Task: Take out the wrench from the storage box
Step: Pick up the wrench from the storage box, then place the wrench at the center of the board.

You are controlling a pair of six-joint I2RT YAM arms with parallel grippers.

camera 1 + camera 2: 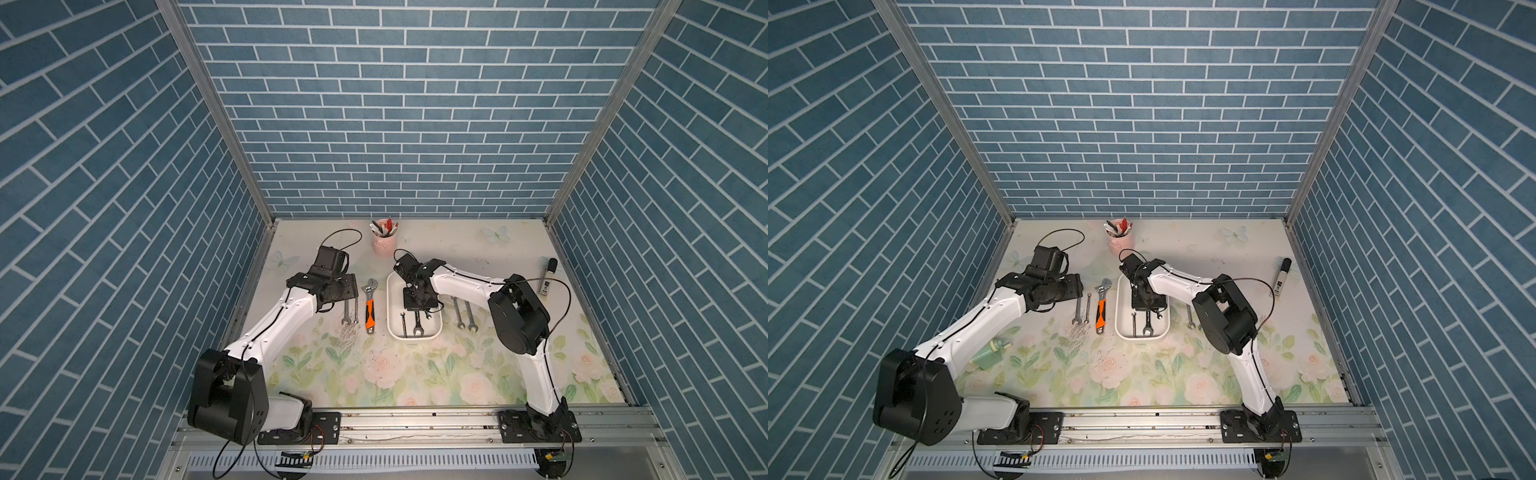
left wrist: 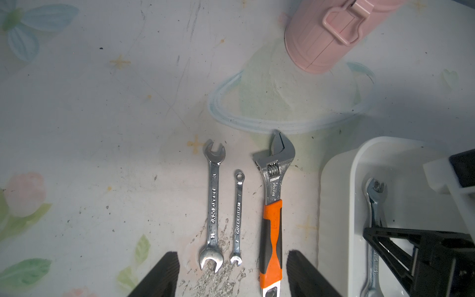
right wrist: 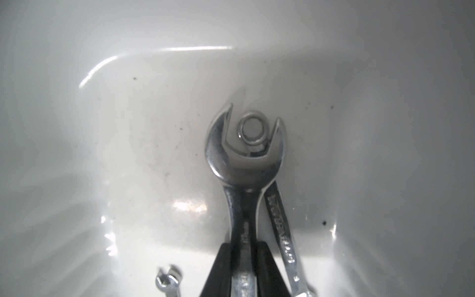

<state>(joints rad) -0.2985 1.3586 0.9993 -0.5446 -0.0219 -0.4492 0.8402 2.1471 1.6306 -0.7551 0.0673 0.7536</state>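
Observation:
The white storage box (image 1: 391, 309) (image 1: 1119, 311) sits mid-table in both top views. My right gripper (image 3: 243, 268) (image 1: 419, 306) reaches down into it, shut on the shaft of a silver open-ended wrench (image 3: 244, 159) (image 1: 417, 326). A second wrench (image 3: 280, 223) lies against the held one, its ring end showing through the open head. A small wrench (image 3: 167, 282) (image 1: 403, 324) lies apart on the box floor. My left gripper (image 2: 232, 277) (image 1: 350, 291) hangs open over the table left of the box, holding nothing.
Left of the box lie an orange-handled adjustable wrench (image 1: 370, 307) (image 2: 273, 205) and two silver wrenches (image 1: 350, 312) (image 2: 213, 205). Two more wrenches (image 1: 464, 313) lie right of it. A pink pen cup (image 1: 384, 242) stands behind, a black-capped tube (image 1: 547, 279) far right, a green bottle (image 1: 990, 353) near left.

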